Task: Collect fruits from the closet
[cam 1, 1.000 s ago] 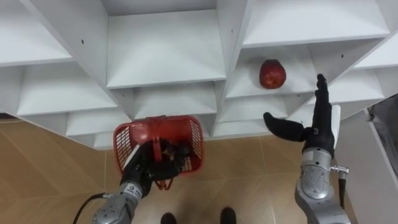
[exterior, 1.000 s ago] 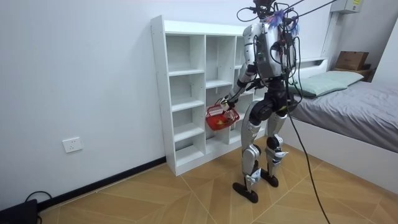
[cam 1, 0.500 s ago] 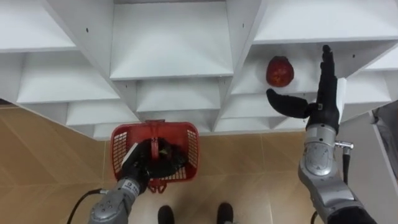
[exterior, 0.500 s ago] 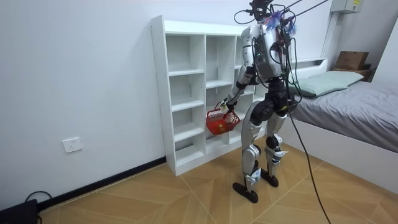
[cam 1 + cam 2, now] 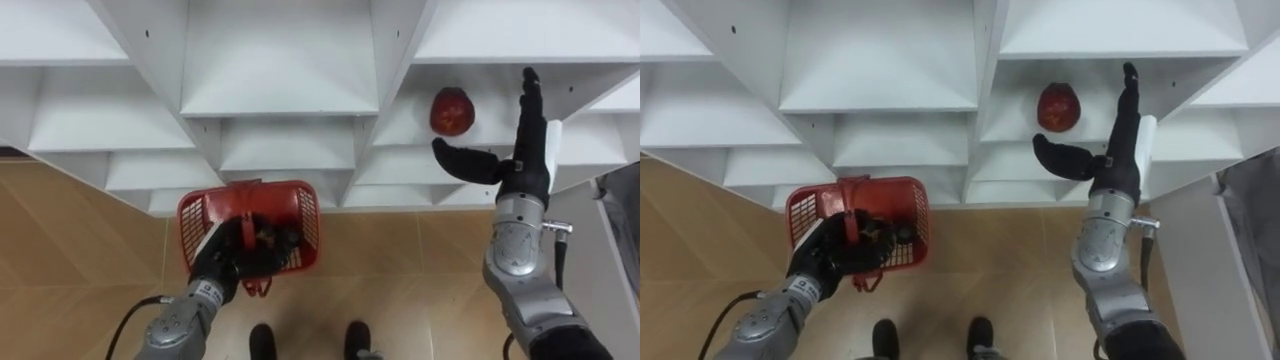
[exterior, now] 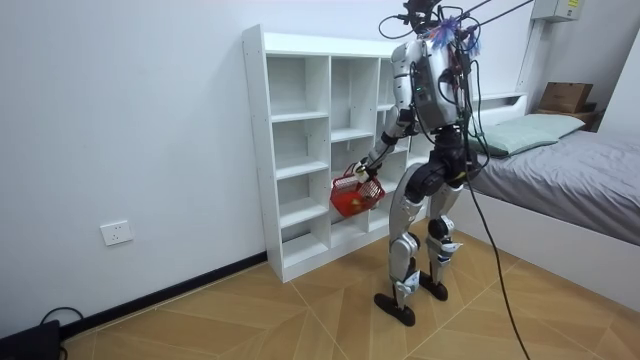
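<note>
A humanoid robot stands close before a white shelf unit (image 5: 280,60) in a bedroom, a bed (image 6: 585,160) behind it, in the reach stage of a fruit-collecting task. Its right hand (image 5: 522,168) is raised into a compartment of the right-hand column, fingers straight and held together, pointing into the shelf, with the thumb spread wide to the side. The hand holds nothing.

A red apple (image 5: 452,110) sits on that shelf just beside the fingers, on their thumb side. It lies in the open crook of the hand, apart from both thumb and fingers.

The left hand (image 5: 232,258) hangs low in front of the middle column, above the wooden floor (image 5: 90,260). Its fingers are curled round the handle of a red basket (image 5: 305,232). Dark shapes lie inside the basket, possibly fruit already gathered, though they are too dim to name.

Judged from this pose, the next move calls for the right hand to slide sideways onto the apple and wrap it firmly. A round fruit could roll deeper if nudged. The apple would then go down and across into the basket.
</note>
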